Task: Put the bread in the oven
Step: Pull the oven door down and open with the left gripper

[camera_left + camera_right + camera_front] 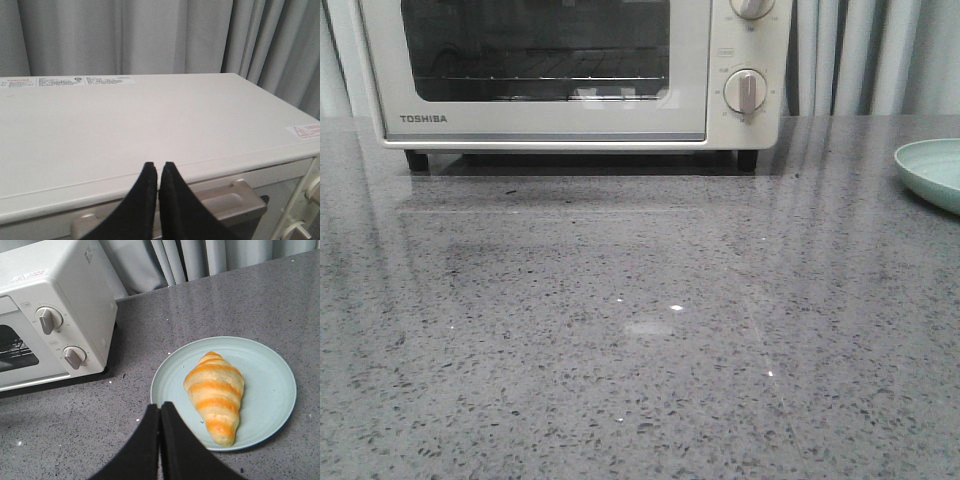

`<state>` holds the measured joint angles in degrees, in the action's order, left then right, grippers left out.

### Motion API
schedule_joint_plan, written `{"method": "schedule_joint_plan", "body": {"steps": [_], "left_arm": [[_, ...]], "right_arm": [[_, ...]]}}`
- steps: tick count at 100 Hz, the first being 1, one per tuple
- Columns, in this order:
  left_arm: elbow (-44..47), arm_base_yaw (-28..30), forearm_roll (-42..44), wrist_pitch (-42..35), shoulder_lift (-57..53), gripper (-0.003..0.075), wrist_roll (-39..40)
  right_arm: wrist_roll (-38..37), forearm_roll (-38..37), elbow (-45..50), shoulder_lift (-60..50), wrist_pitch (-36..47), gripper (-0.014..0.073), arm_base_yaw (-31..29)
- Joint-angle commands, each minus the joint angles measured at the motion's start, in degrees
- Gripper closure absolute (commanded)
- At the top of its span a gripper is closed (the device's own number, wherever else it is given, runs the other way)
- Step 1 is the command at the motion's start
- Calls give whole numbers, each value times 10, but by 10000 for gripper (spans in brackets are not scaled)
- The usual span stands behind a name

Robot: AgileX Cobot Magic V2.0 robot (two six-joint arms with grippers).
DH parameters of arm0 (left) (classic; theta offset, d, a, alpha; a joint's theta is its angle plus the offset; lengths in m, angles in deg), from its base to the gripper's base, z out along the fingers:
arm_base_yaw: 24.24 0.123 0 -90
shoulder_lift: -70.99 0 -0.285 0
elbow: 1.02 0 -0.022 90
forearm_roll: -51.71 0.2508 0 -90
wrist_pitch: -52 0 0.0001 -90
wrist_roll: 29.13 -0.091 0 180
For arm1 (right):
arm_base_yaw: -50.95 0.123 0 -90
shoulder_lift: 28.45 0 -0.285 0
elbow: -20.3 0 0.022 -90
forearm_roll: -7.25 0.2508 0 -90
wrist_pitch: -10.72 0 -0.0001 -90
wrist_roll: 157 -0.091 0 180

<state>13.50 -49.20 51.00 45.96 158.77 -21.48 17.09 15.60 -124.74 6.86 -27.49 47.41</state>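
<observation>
Bread [215,396] on plate [270,390], three o'clock of oven [570,70], door up. Left gripper [159,170] pinched together above handle [220,207]; right gripper [160,412] pinched together by plate. Spread left, hook handle squarely, pull down slowly.

Oven [570,75] door shut, blocks rack; counter [620,330] in front open.

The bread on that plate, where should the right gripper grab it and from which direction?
Grip the bread across its thick middle, coming straight down from above. It lies flat on the light green plate, so side access is blocked by the rim, and its tapered ends would likely slip. The right gripper, fingers together now, must open first.
</observation>
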Motion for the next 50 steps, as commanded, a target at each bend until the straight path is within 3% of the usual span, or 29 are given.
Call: {"method": "schedule_joint_plan", "body": {"steps": [1, 50], "left_arm": [[-24, -5, -5, -70, -3, 741, 1], [-24, -5, -5, -42, 37, 741, 1]], "right_arm": [[7, -2, -21, 7, 37, 641, -3], [7, -2, -23, 7, 42, 641, -3]]}}
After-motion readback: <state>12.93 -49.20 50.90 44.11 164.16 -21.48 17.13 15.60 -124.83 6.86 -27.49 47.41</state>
